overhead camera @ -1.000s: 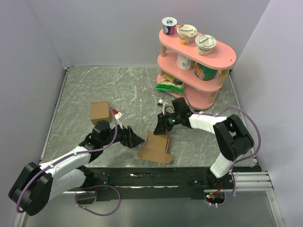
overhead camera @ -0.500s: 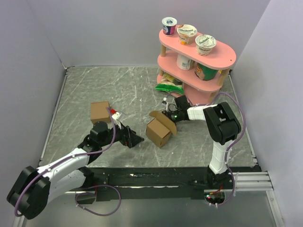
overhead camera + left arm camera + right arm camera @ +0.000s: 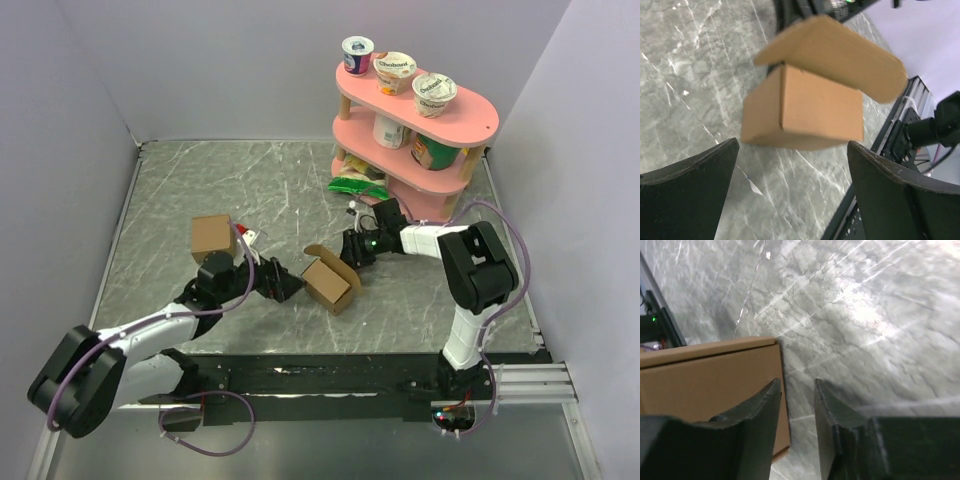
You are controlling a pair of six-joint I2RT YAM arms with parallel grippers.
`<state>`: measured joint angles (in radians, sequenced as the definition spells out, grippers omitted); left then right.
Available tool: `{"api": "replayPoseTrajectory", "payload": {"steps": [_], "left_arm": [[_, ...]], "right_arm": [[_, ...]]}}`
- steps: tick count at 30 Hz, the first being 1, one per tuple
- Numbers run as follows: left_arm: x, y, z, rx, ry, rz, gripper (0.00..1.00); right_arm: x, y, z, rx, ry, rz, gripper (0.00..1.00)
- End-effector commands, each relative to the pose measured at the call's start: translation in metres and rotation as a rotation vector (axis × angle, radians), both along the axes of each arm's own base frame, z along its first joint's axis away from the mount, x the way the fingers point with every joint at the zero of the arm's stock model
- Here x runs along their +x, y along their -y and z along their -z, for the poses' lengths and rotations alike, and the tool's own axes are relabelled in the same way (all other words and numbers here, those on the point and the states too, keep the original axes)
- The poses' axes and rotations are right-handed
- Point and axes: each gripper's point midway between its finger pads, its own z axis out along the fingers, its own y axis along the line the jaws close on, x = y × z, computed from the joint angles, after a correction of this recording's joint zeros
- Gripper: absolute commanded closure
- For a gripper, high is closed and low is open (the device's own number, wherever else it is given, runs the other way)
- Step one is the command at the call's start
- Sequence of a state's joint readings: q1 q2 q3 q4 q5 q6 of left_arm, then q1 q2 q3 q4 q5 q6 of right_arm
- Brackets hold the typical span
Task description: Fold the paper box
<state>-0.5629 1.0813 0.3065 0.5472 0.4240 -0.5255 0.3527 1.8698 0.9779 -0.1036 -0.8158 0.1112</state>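
Brown cardboard forms the paper box [image 3: 331, 286], a squarish carton on the table [image 3: 200, 180] between the two arms. Its rounded top flap [image 3: 318, 251] stands raised, not closed. The left gripper [image 3: 290, 285] has its jaws wide and empty, facing the carton's left side and just apart from it. The right gripper [image 3: 351, 252] has its jaws narrow and holds nothing; it sits just beside the carton's far-right edge, and contact cannot be confirmed. The step in hand appears to be closing the lid. The next move likely calls for bracing the carton from the left, then pressing the flap down.

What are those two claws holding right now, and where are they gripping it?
Nothing. The left gripper is wide open in front of the box, not touching it; the right gripper is slightly open beside it, gap empty.
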Motion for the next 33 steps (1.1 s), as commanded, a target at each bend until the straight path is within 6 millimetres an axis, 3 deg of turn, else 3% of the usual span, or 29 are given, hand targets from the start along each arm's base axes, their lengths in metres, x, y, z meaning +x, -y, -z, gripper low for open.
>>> {"api": "replayPoseTrajectory", "payload": {"steps": [1, 8, 11, 16, 20, 23, 30, 33], "left_arm": [[0.021, 0.014, -0.038, -0.075, 0.114, 0.021, 0.04], [0.025, 0.018, -0.022, -0.053, 0.081, 0.034, 0.04], [0.029, 0.014, -0.02, -0.053, 0.075, 0.0, 0.04], [0.042, 0.006, -0.04, -0.099, 0.107, -0.015, 0.03], [0.056, 0.007, -0.058, -0.102, 0.171, 0.003, 0.01], [0.058, 0.016, -0.063, -0.09, 0.205, 0.081, 0.06], [0.066, 0.026, -0.047, -0.013, 0.239, 0.166, 0.12], [0.071, 0.028, -0.04, 0.01, 0.238, 0.176, 0.16]], "right_arm": [[0.012, 0.006, -0.021, -0.017, 0.097, 0.039, 0.55], [0.019, 0.011, -0.03, -0.034, 0.124, 0.099, 0.27], [0.025, 0.021, -0.041, -0.058, 0.147, 0.176, 0.22], [0.035, 0.057, -0.087, -0.074, 0.256, 0.38, 0.18], [0.014, 0.077, -0.126, -0.037, 0.357, 0.511, 0.18], [-0.01, 0.088, -0.139, 0.004, 0.393, 0.584, 0.19], [-0.067, 0.082, -0.143, 0.083, 0.431, 0.523, 0.22], [-0.077, 0.082, -0.143, 0.066, 0.439, 0.504, 0.25]]}}
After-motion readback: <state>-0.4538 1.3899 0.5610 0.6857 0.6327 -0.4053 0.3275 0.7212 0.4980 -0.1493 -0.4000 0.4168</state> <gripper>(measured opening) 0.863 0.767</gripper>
